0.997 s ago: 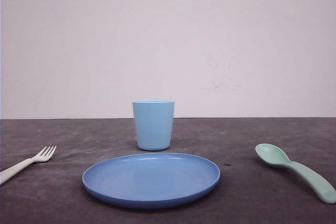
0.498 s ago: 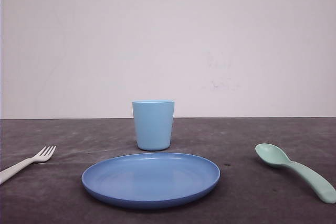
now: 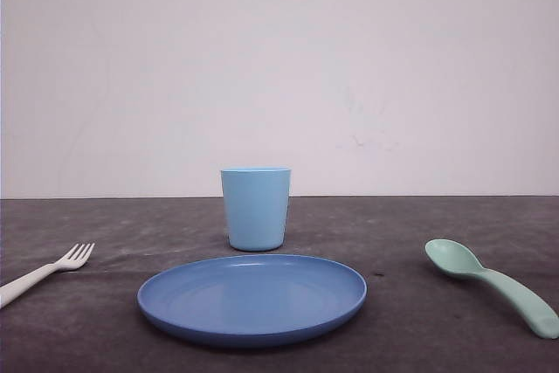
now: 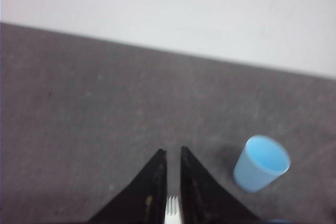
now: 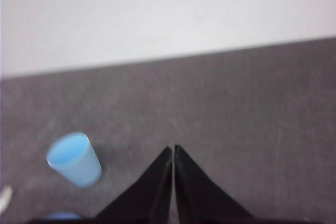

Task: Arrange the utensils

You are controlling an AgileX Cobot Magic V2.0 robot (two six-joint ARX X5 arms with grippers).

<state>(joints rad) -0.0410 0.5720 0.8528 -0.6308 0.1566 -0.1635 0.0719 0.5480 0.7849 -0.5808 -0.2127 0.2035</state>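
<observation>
In the front view a small white fork (image 3: 52,268) lies on the dark table at the left, tines pointing toward the cup. The mint-green spoon (image 3: 489,284) lies at the right, its bowl toward the middle of the table. In the left wrist view my left gripper (image 4: 170,150) has its black fingers a narrow gap apart over the table. The fork's tines (image 4: 171,208) show in that gap, farther back between the fingers. The fingers of my right gripper (image 5: 173,147) are pressed together with nothing between them.
A round blue plate (image 3: 253,299) sits at the front centre, and a light blue cup (image 3: 255,207) stands upright just behind it. The cup (image 4: 261,163) appears beside the left fingers and, as the cup (image 5: 74,159), beside the right ones. A white wall backs the table.
</observation>
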